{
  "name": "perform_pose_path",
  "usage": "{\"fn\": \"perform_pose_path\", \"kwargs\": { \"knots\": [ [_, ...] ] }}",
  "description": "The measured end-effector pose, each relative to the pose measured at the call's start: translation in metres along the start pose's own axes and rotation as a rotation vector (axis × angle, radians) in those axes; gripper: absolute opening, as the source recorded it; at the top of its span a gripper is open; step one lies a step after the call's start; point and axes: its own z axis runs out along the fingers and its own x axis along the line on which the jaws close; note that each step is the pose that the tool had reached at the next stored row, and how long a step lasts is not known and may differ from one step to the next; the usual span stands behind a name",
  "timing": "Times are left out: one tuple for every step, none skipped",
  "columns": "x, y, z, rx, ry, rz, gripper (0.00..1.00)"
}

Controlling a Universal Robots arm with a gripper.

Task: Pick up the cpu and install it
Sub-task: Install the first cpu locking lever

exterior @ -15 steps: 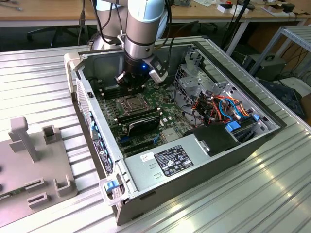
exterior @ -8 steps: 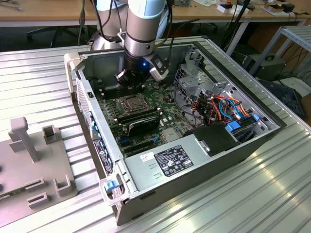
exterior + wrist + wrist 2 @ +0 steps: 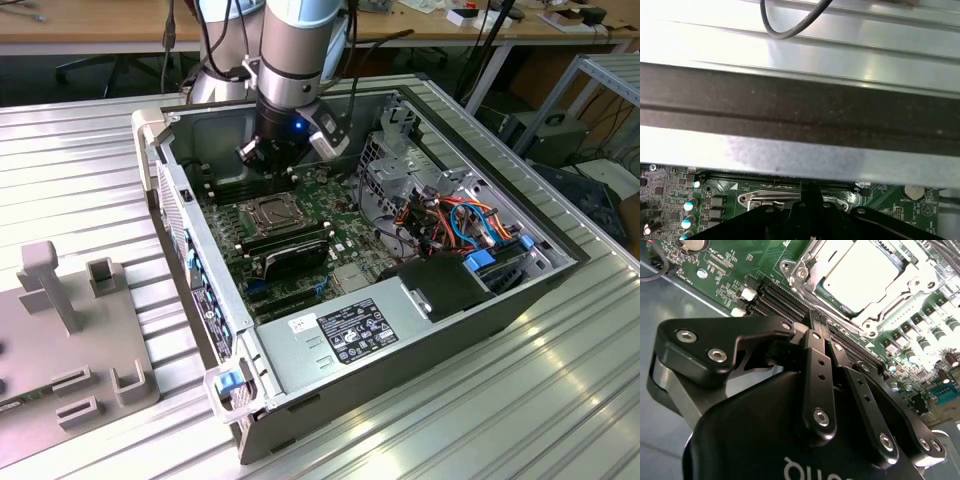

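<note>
In the exterior view, an open grey metal computer case (image 3: 400,330) lies on its side on a ribbed aluminium desk (image 3: 80,160), with wooden benches and cables in the room behind. The silver-and-black arm reaches down into the case, its black hand (image 3: 262,152) hanging low over the green motherboard (image 3: 340,215), beside the square socket frame (image 3: 272,213) toward the case's rear wall. In the second wrist view, the hand (image 3: 816,322) is matt black with bright screw heads; its two slim fingers (image 3: 817,370) are pressed together, tips meeting with nothing between them. Just past the tips, the cpu (image 3: 865,272) sits flat in the shiny metal socket frame (image 3: 805,275), its smooth pale top glaring under light, square, so no long axis shows; its edges run parallel to the frame and to the black memory slots (image 3: 785,300) lying between it and the hand. In the first wrist view, the closed hand (image 3: 810,200) is seen against the green motherboard, with the case's dull grey wall (image 3: 800,110) and the ribbed desk (image 3: 840,45) beyond.
</note>
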Motion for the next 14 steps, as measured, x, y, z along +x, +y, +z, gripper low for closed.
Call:
{"fn": "perform_pose_path", "kwargs": {
  "knots": [
    [-0.0001,0.0001,-0.0013,-0.0001,-0.0001,0.000,0.11],
    [-0.0002,0.0003,-0.0026,0.0000,-0.0001,0.000,0.11],
    [-0.0002,0.0003,-0.0033,0.0001,0.0000,0.000,0.11],
    [-0.0002,0.0003,-0.0035,-0.0001,-0.0001,0.000,0.11],
    [-0.0002,0.0004,-0.0034,-0.0002,-0.0001,0.000,0.11],
    [-0.0002,0.0003,-0.0035,0.0000,0.0000,0.000,0.11],
    [-0.0002,0.0003,-0.0035,0.0001,-0.0001,0.000,0.11],
    [-0.0002,0.0003,-0.0035,0.0002,0.0000,0.000,0.11],
    [-0.0002,0.0003,-0.0036,0.0006,0.0001,0.000,0.11],
    [-0.0002,0.0002,-0.0036,0.0013,0.0002,0.000,0.11],
    [-0.0002,0.0001,-0.0036,0.0023,0.0004,0.000,0.11],
    [-0.0002,-0.0001,-0.0036,0.0026,0.0002,0.000,0.11],
    [-0.0002,-0.0004,-0.0035,0.0031,0.0002,0.000,0.11],
    [-0.0001,-0.0008,-0.0036,0.0037,0.0004,0.000,0.11]
  ]
}}
